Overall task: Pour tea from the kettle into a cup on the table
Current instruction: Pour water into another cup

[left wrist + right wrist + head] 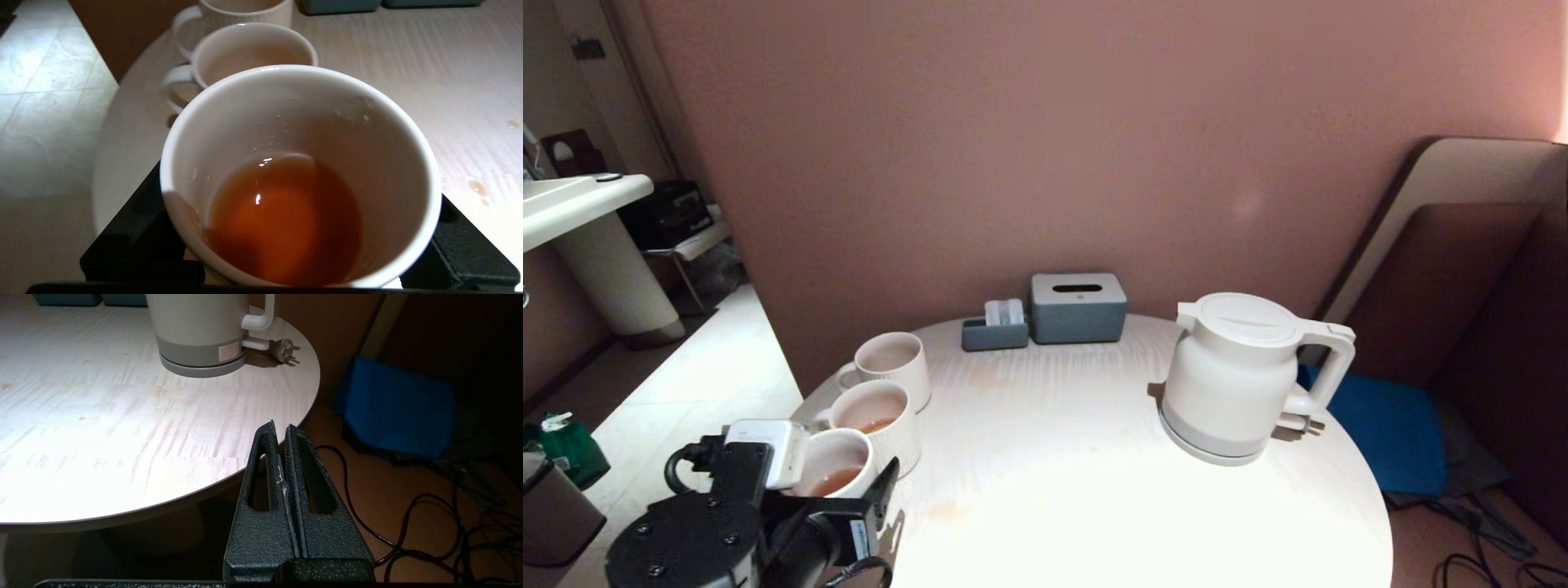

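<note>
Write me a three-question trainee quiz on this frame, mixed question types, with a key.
1. True or false: the left pincer has the cup between its fingers.
2. Multiple choice: where does the kettle stand? A) on the table, on its base, its plug lying beside it; B) lifted in the right pincer; C) on the floor.
3. Fill in: the cup holds a shallow pool of reddish ____, and droplets cling to its inner wall.

Key: 1 true, a finger sits on each side of the cup. 2 A, the right pincer is shut on nothing, off the table's edge. 3 tea.
</note>
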